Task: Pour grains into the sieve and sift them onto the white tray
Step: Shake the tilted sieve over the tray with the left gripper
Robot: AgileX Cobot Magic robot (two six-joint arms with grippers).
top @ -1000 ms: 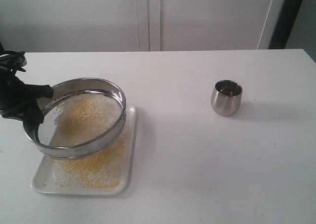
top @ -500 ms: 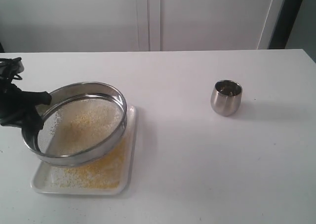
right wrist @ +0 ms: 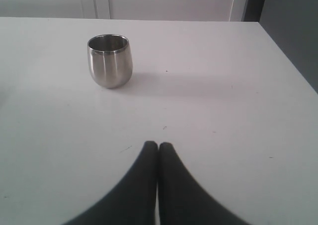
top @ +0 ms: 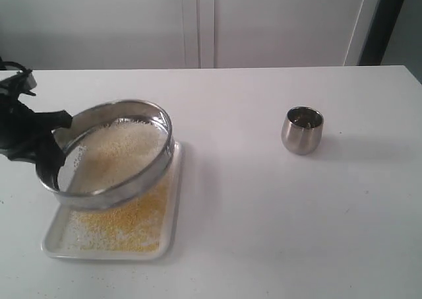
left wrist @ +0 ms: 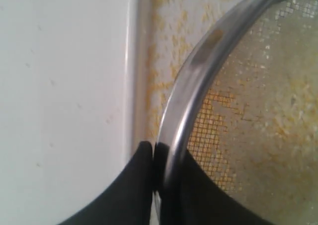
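While the sieve [top: 142, 180] hangs tilted over the far end of the tray [top: 170, 206], the left fingers [top: 58, 121] clamp its rim on the left side, so the load lies to the right of them. Pale grains [top: 115, 147] are heaped on the mesh, and golden ones are strewn on the tray below. The tray's long axis runs toward the camera, and the sieve is about as wide as the tray, so I judge there's little room to drift sideways. The cup [top: 302, 130] stands upright well off to the right on the surface [top: 264, 220].

Over to the left wrist: the fingers [left wrist: 131, 195] are narrow, pinching the steel rim [left wrist: 194, 86] between them, one outside, one inside on the mesh. The tray's edge [left wrist: 141, 61] shows beyond, dusted with yellow grains [left wrist: 166, 81].

Right wrist now: the right fingers [right wrist: 146, 180] are pressed together on nothing, high over the bare surface [right wrist: 238, 115], with the cup [right wrist: 110, 60] ahead and apart. The left arm has the sieve; the right is nowhere near it.
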